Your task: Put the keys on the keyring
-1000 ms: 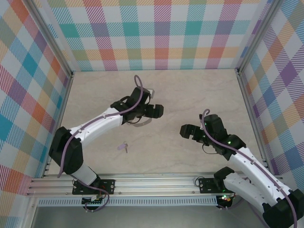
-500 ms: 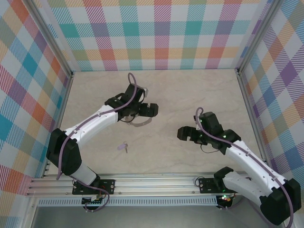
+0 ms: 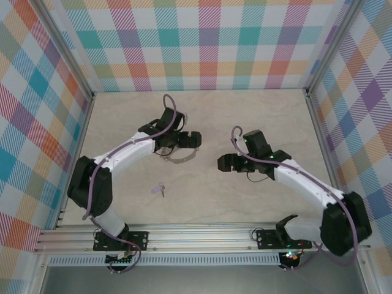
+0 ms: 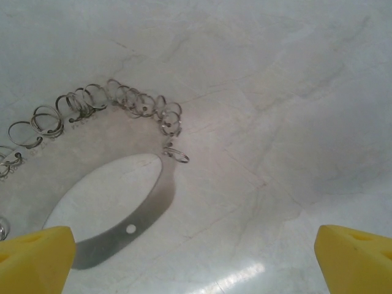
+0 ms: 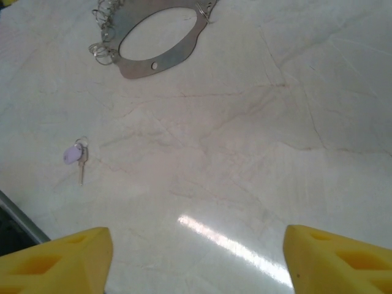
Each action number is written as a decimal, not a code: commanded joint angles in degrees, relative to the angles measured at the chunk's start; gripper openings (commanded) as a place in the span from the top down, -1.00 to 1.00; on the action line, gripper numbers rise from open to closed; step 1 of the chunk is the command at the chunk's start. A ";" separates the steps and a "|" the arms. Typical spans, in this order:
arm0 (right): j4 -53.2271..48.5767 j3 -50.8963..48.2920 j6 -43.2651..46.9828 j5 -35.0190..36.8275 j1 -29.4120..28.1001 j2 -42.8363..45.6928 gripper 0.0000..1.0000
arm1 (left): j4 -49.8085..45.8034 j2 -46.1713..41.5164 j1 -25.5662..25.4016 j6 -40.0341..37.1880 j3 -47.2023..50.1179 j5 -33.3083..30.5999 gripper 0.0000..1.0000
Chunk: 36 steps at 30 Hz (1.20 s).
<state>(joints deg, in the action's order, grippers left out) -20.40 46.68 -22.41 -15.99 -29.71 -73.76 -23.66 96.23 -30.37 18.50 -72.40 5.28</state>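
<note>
Keys: 1, a lilac-headed key [image 3: 160, 189], lower left of centre in top view; same key [image 5: 75, 154] sits left of centre in rt wrist view.

Keyring [image 3: 177, 158]: 1, just left of centre in top view. Parts:
- flat metal band [image 4: 147, 211]: 1
- small hole [image 4: 130, 228] in that band: 1
- small wire rings [image 4: 122, 98] in a chain: more than ten, overlapping, so exact no. can't be told

Arms: 2, w/ 1 gripper each: left gripper [image 3: 177, 146] and right gripper [image 3: 236, 164].

Yellow fingertips [image 4: 33, 257]: 2 per wrist view, in the bottom corners, so 4 total.

Table [image 3: 275, 110]: 1.

Checked walls [image 3: 208, 43]: 3 (left, top and right of frame).
</note>
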 commanded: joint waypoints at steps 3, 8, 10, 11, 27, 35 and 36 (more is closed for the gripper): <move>10.39 6.57 2.37 -3.21 -0.43 -13.43 -0.19 | 4.41 3.88 3.57 2.08 -1.01 4.56 -1.00; 11.86 15.22 3.59 -3.39 -0.51 -26.25 0.04 | 6.98 4.67 7.56 4.56 -1.57 7.17 -1.00; 12.04 17.93 3.69 -3.51 -0.52 -29.84 0.08 | 7.30 4.80 8.37 4.74 -1.64 7.83 -1.00; 12.09 19.25 3.72 -3.65 -0.52 -31.63 0.08 | 7.26 4.85 8.64 4.84 -1.71 8.05 -1.00; 12.85 28.38 2.55 -6.69 -1.75 -42.86 0.22 | 10.47 5.58 10.68 5.54 -1.92 10.86 -1.00; 12.00 30.17 3.16 -5.57 -1.86 -44.34 0.23 | 11.53 5.95 10.77 6.36 -1.96 11.51 -1.00; 11.81 30.46 3.34 -5.46 -1.90 -44.60 0.23 | 11.68 5.92 10.77 6.40 -1.95 11.57 -1.00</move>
<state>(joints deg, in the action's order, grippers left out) -8.62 75.09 -20.05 -21.26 -31.22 -117.16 -13.54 101.34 -20.40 23.83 -73.01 15.64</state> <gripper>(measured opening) 0.384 0.999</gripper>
